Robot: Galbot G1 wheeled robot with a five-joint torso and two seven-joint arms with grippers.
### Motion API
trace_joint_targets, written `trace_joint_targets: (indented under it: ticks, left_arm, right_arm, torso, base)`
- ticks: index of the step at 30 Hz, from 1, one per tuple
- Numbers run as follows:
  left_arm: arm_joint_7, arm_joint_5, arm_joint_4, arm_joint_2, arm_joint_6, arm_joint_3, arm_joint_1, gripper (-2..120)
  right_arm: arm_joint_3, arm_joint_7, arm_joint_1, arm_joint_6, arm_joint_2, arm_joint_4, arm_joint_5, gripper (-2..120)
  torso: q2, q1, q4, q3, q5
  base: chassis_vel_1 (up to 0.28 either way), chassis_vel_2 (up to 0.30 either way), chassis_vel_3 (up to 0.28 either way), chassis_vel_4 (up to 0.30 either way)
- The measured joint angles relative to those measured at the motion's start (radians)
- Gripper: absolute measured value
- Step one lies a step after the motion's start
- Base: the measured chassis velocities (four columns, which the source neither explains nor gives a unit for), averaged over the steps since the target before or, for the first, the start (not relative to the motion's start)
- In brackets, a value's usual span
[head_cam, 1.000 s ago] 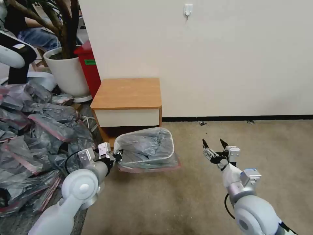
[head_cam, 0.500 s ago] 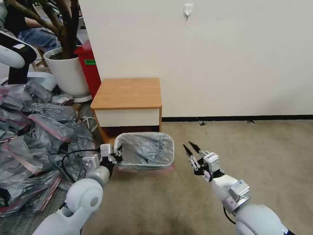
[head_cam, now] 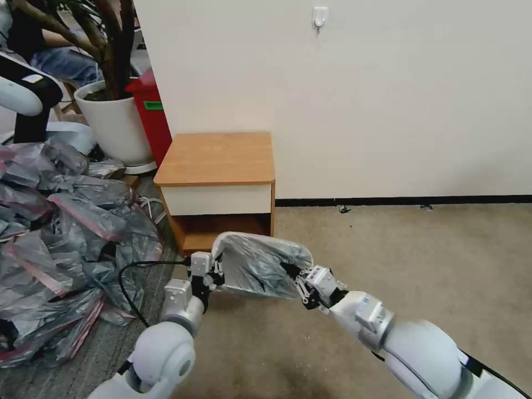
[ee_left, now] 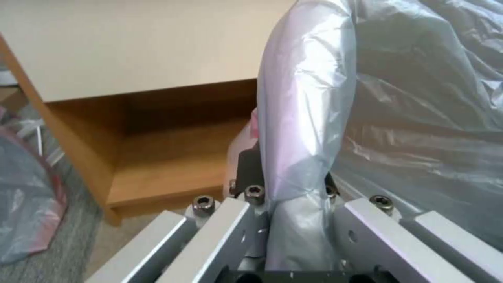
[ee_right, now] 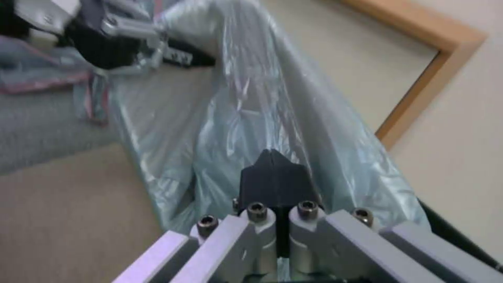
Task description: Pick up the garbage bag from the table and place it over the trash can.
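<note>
Head view, centre of the frame: the left gripper (head_cam: 217,270) and the right gripper (head_cam: 292,275) flank the trash can (head_cam: 260,266), which stands on the carpet just in front of the desk (head_cam: 216,158), already sheathed in the garbage bag (head_cam: 252,265); the can looks tilted, its mouth turned toward the camera. The left jaws are clamped on the film at the can's left rim, the right jaws are pressed together at its right side. To finish well, it seems wise to draw the film down evenly on both sides so the band seats below the rolled rim, and to let go only with the can level (thin film may tear if one side pulls harder). At the left edge lies a heap of bags (head_cam: 61,238), crumpled grey with pink bands. Left wrist view, middle of the frame: the glossy, wrinkled film wraps taut over the rounded rim and runs down between the metal jaws, with the desk's wooden lower shelf (ee_left: 173,165) at centre left. Right wrist view, lower centre: the black jaw tips meet flush against the creased translucent film (whether they pinch a fold cannot be told), and the left gripper (ee_right: 173,57) shows in the upper left.
</note>
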Motion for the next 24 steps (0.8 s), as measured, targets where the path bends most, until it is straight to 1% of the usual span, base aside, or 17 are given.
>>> trace_joint_targets:
  ticks: [2,3,4,7,8,11,12,16,24]
  left_arm:
    - [0.003,0.021,0.009,-0.006,-0.007,0.013,-0.002,2]
    - [0.003,0.021,0.009,-0.006,-0.007,0.013,-0.002,2]
    - [0.004,0.039,0.018,-0.013,-0.012,0.026,-0.006,2]
    - [0.004,0.052,0.028,-0.025,-0.015,0.045,-0.017,2]
    - [0.004,0.052,0.028,-0.025,-0.015,0.045,-0.017,2]
    - [0.004,0.064,0.041,-0.032,-0.017,0.062,-0.036,2]
    - [0.004,0.068,0.044,-0.034,-0.018,0.067,-0.041,2]
    - [0.004,0.072,0.051,-0.034,-0.019,0.082,-0.050,2]
    - [0.002,0.071,0.056,-0.024,-0.020,0.098,-0.064,2]
  right_arm:
    - [-0.019,0.000,0.026,-0.045,-0.001,-0.007,0.002,0]
    - [-0.019,0.000,0.026,-0.045,-0.001,-0.007,0.002,0]
    - [-0.033,-0.006,0.050,-0.089,0.000,-0.010,0.003,0]
    - [-0.056,-0.024,0.083,-0.181,0.008,-0.011,0.003,0]
    - [-0.056,-0.024,0.083,-0.181,0.008,-0.011,0.003,0]
    - [-0.075,-0.068,0.120,-0.283,0.021,-0.011,-0.005,0]
    - [-0.082,-0.074,0.132,-0.299,0.023,-0.014,-0.008,0]
    - [-0.095,-0.100,0.163,-0.313,0.029,-0.040,-0.044,0]
    - [-0.108,-0.114,0.191,-0.313,0.028,-0.068,-0.075,0]
  torso:
    - [0.000,0.000,0.0000,0.000,0.0000]
    - [0.000,0.000,0.0000,0.000,0.0000]
    - [0.000,0.000,0.0000,0.000,0.0000]
    - [0.000,0.000,0.0000,0.000,-0.0001]
    - [0.000,0.000,0.0000,0.000,-0.0001]
    - [0.000,0.000,0.0000,0.000,0.0000]
    - [0.000,0.000,-0.0001,0.000,-0.0001]
    - [0.000,0.000,0.0000,0.000,-0.0001]
    - [0.000,0.000,0.0000,0.000,-0.0001]
  base:
    - [0.000,0.000,0.000,0.000]
    - [0.000,0.000,0.000,0.000]
    - [0.000,0.000,0.000,0.000]
    - [0.000,0.000,0.000,0.000]
    - [0.000,0.000,0.000,0.000]
    - [0.000,0.000,0.000,0.000]
    - [0.000,0.000,0.000,0.000]
    - [0.000,0.000,0.000,0.000]
    - [0.000,0.000,0.000,0.000]
